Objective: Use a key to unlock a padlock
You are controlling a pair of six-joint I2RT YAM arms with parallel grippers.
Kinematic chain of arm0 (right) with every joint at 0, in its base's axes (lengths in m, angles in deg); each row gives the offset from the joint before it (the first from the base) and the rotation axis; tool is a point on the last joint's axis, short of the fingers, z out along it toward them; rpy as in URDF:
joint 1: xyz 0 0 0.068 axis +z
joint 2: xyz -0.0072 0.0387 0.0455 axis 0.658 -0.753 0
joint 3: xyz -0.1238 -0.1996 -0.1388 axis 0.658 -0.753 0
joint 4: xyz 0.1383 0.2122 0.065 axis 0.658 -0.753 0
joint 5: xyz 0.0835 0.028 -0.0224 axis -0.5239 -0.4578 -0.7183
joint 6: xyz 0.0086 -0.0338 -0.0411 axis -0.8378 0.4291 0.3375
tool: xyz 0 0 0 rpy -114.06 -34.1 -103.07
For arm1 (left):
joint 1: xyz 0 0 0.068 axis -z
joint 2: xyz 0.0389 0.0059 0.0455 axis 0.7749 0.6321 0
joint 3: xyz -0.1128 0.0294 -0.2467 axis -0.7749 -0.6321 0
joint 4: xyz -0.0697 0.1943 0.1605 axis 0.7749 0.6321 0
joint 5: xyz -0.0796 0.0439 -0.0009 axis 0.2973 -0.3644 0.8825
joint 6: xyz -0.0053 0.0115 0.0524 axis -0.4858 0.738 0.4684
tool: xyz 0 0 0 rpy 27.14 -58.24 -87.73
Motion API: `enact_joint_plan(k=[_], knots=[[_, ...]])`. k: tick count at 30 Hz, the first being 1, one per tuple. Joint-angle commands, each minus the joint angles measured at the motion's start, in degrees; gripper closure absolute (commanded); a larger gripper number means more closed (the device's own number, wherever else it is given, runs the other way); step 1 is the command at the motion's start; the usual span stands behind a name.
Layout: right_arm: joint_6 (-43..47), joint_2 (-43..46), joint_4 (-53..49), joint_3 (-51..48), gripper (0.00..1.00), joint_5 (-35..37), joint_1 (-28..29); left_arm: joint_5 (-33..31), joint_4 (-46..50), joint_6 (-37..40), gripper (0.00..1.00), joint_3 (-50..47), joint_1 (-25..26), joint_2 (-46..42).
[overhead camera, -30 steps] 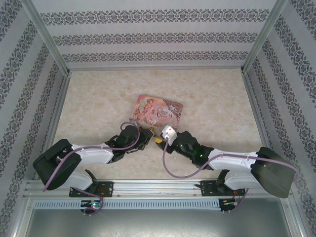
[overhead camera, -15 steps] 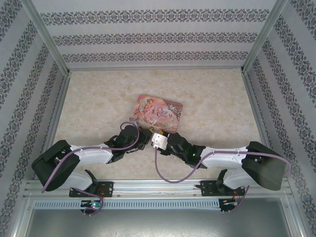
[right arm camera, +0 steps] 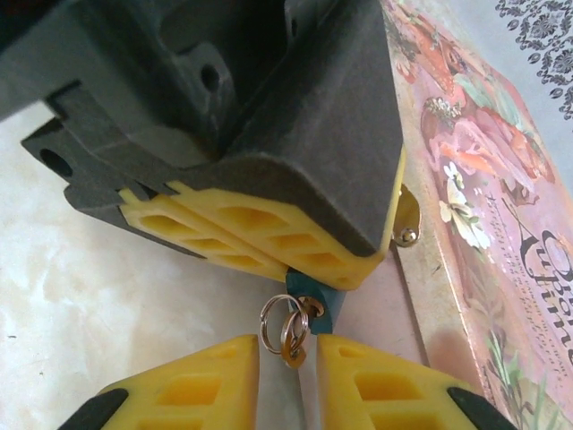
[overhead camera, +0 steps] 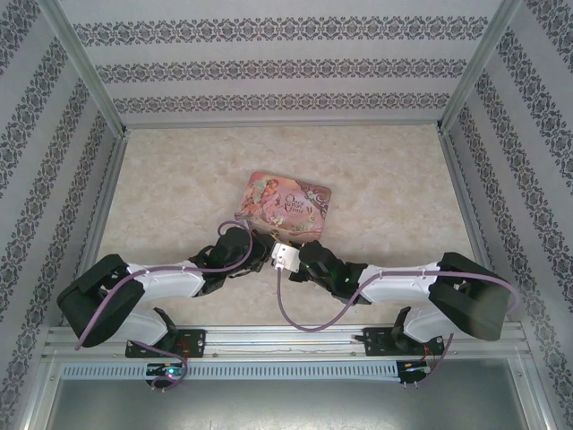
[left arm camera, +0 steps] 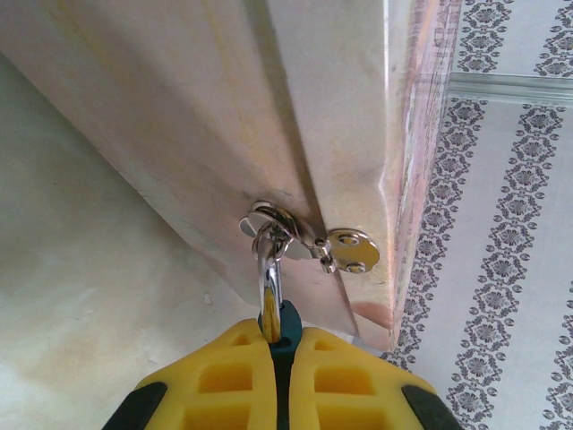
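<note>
Yellow left pincer [left arm camera: 277,348] clamps padlock [left arm camera: 286,320]; right pincer [right arm camera: 288,348], ajar, flanks key [right arm camera: 293,352].

White link shells alternate with black joint housings on the left arm [overhead camera: 170,280] and the right arm [overhead camera: 398,285]; each has a bulky black shoulder block [overhead camera: 94,300]; a thin lilac cable [overhead camera: 278,300] loops along each arm; a white camera block [overhead camera: 285,257] caps the right wrist; the left gripper [left arm camera: 279,340] and right gripper [right arm camera: 288,354] carry yellow fingers [left arm camera: 224,381] with moulded rectangular recesses and black outer corners; the left gripper's housing is matte charcoal, with round holes.
</note>
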Motion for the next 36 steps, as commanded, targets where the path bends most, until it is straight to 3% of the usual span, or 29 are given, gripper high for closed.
enact_joint_plan(k=[1,4,12,17,21,31,36], knots=[[-0.57,-0.71,1.02,1.76,0.79,1.37,0.55,0.37,-1.39,0.89,0.99,0.73,0.23,-1.63],[-0.79,-1.09,1.46,1.98,0.84,1.38,0.59,0.50,-1.47,0.84,0.99,0.80,0.22,-1.46],[-2.02,-2.12,2.91,2.72,0.83,1.93,0.68,0.94,-2.07,0.59,0.99,0.80,0.22,-0.94],[-3.35,-2.81,4.13,2.71,1.00,3.32,0.68,1.10,-2.07,0.60,0.99,0.87,0.22,-0.93],[-6.25,-2.61,6.33,1.78,1.00,4.99,0.60,1.12,-2.10,0.63,0.99,0.76,0.22,-0.86],[-37.76,-1.71,16.91,-2.39,1.00,-1.17,-4.18,1.49,-2.36,0.46,0.99,0.45,0.22,-0.50],[-42.89,-2.98,19.87,-3.41,1.00,-4.42,-4.86,1.73,-2.62,0.60,0.99,0.45,0.22,0.03]])
